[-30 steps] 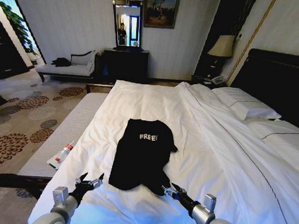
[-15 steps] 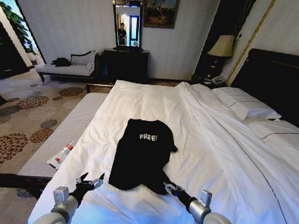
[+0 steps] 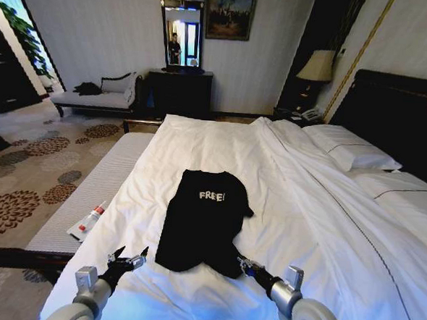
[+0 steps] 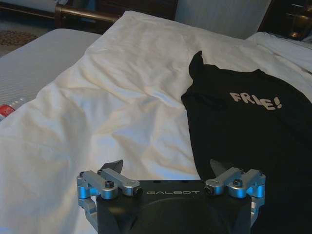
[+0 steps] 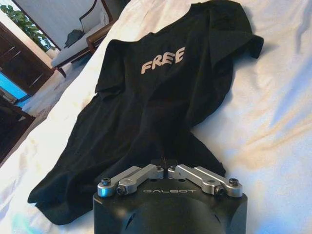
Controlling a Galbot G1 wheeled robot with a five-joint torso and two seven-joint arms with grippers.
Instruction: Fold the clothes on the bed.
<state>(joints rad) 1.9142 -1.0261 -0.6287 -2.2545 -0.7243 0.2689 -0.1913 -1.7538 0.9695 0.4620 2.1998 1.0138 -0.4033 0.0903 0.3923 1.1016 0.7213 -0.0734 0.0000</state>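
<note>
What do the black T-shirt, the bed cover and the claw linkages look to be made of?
T-shirt: soft matte knit, likely cotton; it lies limp and creased. Bed cover: smooth white woven fabric, rumpled into soft folds. Right claw linkages: silvery, bolted bars, probably brushed aluminium.

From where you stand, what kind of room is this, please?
Probably a hotel bedroom. A large bed with white sheets and a dark headboard fills the right side, a lamp stands on a nightstand, and a chaise sits by the far wall.

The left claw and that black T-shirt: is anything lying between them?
No. In the head view, just bare white bedding separates the open left claw from the black T-shirt.
</note>
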